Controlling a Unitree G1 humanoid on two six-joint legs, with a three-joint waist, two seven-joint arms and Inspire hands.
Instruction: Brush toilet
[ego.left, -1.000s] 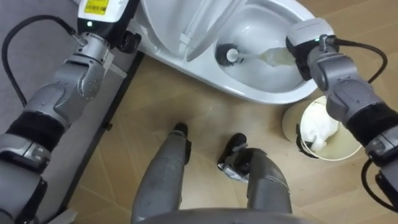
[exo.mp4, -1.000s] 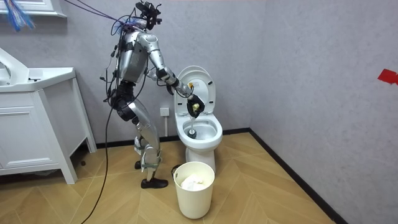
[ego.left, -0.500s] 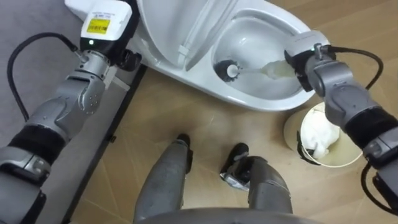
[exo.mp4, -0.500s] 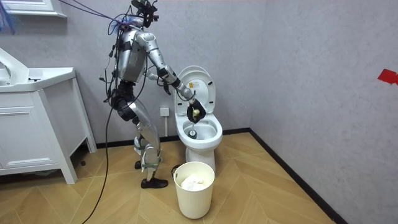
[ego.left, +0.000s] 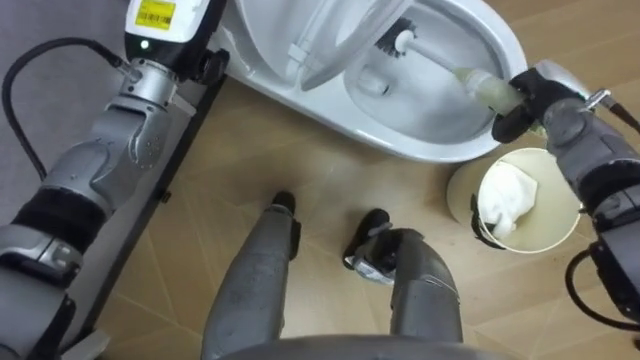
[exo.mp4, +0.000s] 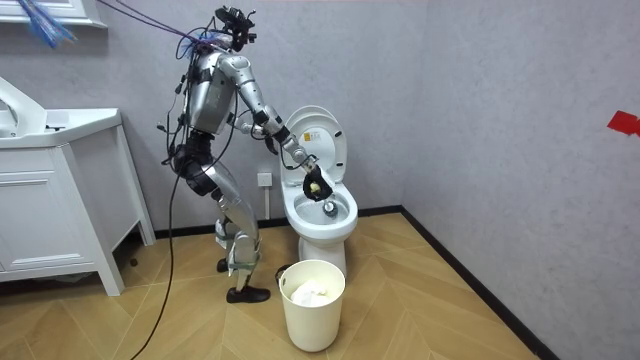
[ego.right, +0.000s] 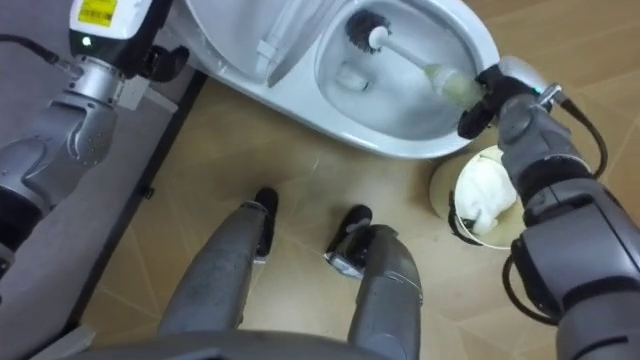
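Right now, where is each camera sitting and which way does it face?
Left eye view: on the head, facing down at the toilet bowl; both forearms, legs, and the right hand gripping the brush.
Right eye view: just beside it, same downward look, same limbs.
Room view: off in the room, facing the wall; whole robot standing, leaning over the bowl.
Shared: all see the brush in the bowl and the bin.

Grey walls (exo.mp4: 480, 100), herringbone wood floor (exo.mp4: 430, 300), white vanity cabinet (exo.mp4: 50, 215) at the room view's left.
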